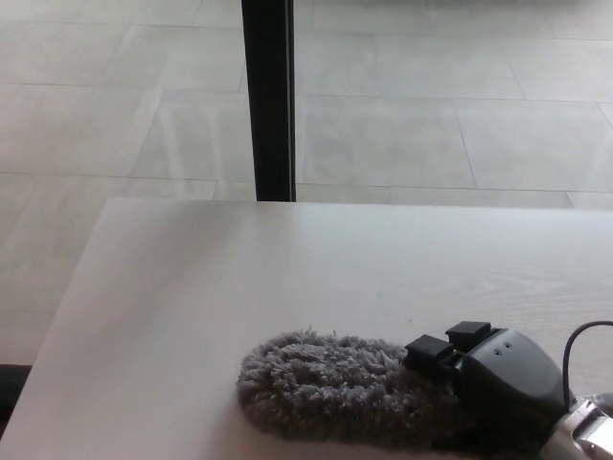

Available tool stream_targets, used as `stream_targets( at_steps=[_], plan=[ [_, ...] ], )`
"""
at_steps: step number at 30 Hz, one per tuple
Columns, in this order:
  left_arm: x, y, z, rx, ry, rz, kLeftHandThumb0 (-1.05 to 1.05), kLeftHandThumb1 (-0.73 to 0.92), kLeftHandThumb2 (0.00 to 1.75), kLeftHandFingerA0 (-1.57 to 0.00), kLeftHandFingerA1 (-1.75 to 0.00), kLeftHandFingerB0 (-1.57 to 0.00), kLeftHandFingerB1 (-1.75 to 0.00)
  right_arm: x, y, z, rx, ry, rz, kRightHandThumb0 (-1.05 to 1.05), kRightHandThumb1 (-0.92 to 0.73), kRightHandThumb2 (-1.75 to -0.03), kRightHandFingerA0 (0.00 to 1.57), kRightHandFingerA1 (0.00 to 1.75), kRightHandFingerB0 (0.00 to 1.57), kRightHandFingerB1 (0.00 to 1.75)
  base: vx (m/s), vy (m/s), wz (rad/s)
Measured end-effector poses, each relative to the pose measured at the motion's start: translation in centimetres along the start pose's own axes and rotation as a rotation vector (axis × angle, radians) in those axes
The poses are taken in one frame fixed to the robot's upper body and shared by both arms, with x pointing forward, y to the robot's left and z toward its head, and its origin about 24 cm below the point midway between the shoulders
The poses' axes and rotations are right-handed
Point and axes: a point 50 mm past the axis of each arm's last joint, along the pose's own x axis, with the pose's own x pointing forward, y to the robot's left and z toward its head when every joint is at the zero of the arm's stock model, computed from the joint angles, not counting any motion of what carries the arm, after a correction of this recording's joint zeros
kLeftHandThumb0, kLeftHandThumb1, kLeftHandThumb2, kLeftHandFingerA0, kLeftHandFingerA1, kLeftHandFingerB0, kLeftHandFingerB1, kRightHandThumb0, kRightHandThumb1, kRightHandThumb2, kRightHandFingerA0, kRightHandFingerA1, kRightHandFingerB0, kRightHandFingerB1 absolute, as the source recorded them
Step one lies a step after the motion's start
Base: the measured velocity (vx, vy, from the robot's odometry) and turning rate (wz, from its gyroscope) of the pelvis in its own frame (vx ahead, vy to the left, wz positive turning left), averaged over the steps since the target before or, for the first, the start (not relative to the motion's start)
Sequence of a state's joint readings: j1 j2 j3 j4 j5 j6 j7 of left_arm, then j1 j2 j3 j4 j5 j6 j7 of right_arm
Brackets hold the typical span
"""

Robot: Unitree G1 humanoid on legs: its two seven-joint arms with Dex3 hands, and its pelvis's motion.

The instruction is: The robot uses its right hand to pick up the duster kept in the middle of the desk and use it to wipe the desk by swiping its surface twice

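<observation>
Duster: grey fluffy duster is lying flat on the desk, down at about 6 o'clock in my view, close to the near edge.

Right hand: my right hand comes in from roughly 4 o'clock and is clamped on the duster's right end, black fingers wrapped over the fluff. Looks like a solid hold from here.

Left hand: nowhere in view, so nothing to say about it.

Step I'm on: I'd call this mid-swipe, fluff down on the surface. Can't tell from one look which of the two passes it is.

How I'd run it: keep the duster pressed flat so the whole length drags, not just the tip. Go in one straight line toward 12 o'clock or 9 o'clock, where there's plenty of bare desk.

Watch out: the near edge is right there, so I wouldn't pull any further toward 6 o'clock. Wrist cable loops by the hand, keep it off the fluff.

Background: black post and tiled floor beyond the desk, well clear of everything.
</observation>
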State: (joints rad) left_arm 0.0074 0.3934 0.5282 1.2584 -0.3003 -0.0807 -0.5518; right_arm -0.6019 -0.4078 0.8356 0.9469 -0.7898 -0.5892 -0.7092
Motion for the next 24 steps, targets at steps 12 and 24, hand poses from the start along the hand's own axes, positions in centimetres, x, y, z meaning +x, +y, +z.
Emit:
stream_targets(
  at_steps=[12, 24],
  plan=[
    [0.0, 0.0, 0.3, -0.012, -0.021, -0.013, -0.96, 0.75, 1.17, -0.5, -1.05, -0.34, -0.94, 0.1, -0.6, -1.2, -0.048, 0.018, 0.05, -0.29, -0.79, -0.75, 0.77, 1.67, 0.7, 1.21, 0.0, 0.0, 0.0],
    [0.1, -0.2, 0.3, -0.013, -0.021, -0.02, -0.96, 0.92, 0.67, -0.26, -1.27, -0.2, -1.18, 0.1, -1.5, -3.4, -0.102, 0.187, 0.039, -0.31, -0.76, -0.64, 0.76, 1.37, 0.65, 0.8, 0.0, 0.0, 0.0]
  ],
)
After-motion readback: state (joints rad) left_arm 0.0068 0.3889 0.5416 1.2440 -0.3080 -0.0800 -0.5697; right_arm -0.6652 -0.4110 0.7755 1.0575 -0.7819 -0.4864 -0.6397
